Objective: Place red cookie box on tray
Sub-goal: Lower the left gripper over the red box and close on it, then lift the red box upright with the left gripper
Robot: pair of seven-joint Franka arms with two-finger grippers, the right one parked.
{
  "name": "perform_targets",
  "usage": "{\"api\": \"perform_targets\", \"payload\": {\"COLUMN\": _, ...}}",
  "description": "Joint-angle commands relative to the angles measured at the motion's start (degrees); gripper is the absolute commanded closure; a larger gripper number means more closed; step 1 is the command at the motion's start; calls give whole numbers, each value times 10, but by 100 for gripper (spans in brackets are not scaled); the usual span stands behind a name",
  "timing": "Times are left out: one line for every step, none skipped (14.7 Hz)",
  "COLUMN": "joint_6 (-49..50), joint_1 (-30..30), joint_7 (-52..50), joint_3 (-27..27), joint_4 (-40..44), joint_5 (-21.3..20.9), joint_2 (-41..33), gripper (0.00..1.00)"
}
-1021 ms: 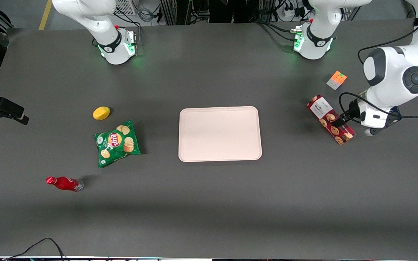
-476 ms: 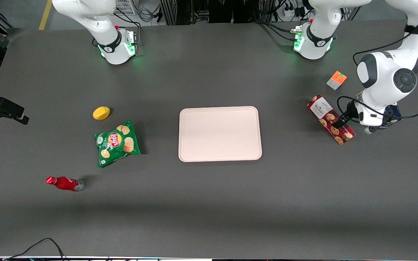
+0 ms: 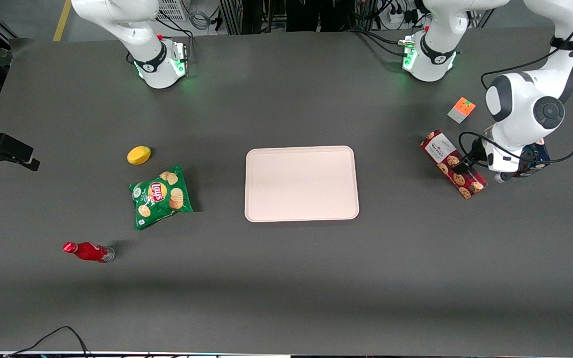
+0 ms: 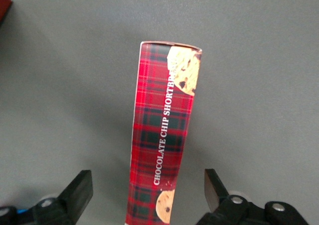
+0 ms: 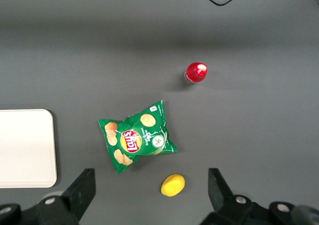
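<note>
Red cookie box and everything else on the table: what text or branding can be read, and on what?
"CHOCOLATE CHIP SHORTBR…", cut off by a cookie picture: side of the red cookie box, which lies between the open gripper's fingers.
"Lay's": green chip bag.
White label on the box's end: too small to read.
Red bottle: no readable text.

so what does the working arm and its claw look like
The left arm is glossy white with rounded joints, dark grey round caps and black cables looping round it. Its claw is black, with two flat wedge-shaped fingers spread open either side of the red cookie box.
</note>
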State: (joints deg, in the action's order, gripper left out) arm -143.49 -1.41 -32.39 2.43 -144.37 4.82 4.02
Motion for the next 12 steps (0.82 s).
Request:
{"api": "perform_targets", "payload": {"joint_6": -33, "joint_1": 7, "joint_7": -9, "joint_3": -1, "joint_4": -5, "joint_5": 6, "joint_2": 23, "gripper": 0}}
{"api": "perform_targets", "payload": {"joint_6": -33, "joint_1": 9, "joint_7": -9, "joint_3": -1, "joint_4": -5, "joint_5": 7, "joint_2": 27, "gripper": 0}}
{"api": "perform_targets", "payload": {"joint_6": -34, "joint_1": 10, "joint_7": -9, "joint_3": -2, "joint_4": -6, "joint_5": 7, "joint_2": 30, "gripper": 0}}
{"api": "perform_targets", "payload": {"joint_6": -38, "joint_1": 10, "joint_7": -9, "joint_3": -2, "joint_4": -6, "joint_5": 7, "joint_2": 35, "gripper": 0}}
{"api": "perform_targets", "payload": {"joint_6": -45, "joint_1": 10, "joint_7": -9, "joint_3": -2, "joint_4": -6, "joint_5": 7, "joint_2": 40, "gripper": 0}}
{"api": "perform_targets", "payload": {"joint_6": -52, "joint_1": 11, "joint_7": -9, "joint_3": -2, "joint_4": -6, "joint_5": 7, "joint_2": 45, "gripper": 0}}
{"api": "perform_targets", "payload": {"joint_6": -58, "joint_1": 11, "joint_7": -8, "joint_3": -2, "joint_4": -7, "joint_5": 7, "joint_2": 52, "gripper": 0}}
{"api": "perform_targets", "payload": {"joint_6": -64, "joint_1": 11, "joint_7": -8, "joint_3": -3, "joint_4": -9, "joint_5": 7, "joint_2": 54, "gripper": 0}}
{"api": "perform_targets", "payload": {"joint_6": -67, "joint_1": 12, "joint_7": -8, "joint_3": -4, "joint_4": -12, "joint_5": 7, "joint_2": 55, "gripper": 0}}
{"api": "perform_targets", "payload": {"joint_6": -72, "joint_1": 13, "joint_7": -8, "joint_3": -4, "joint_4": -14, "joint_5": 7, "joint_2": 56, "gripper": 2}}
{"api": "perform_targets", "payload": {"joint_6": -72, "joint_1": 13, "joint_7": -8, "joint_3": -7, "joint_4": -15, "joint_5": 7, "joint_2": 55, "gripper": 9}}
{"api": "perform_targets", "payload": {"joint_6": -72, "joint_1": 13, "joint_7": -8, "joint_3": -10, "joint_4": -15, "joint_5": 7, "joint_2": 55, "gripper": 20}}
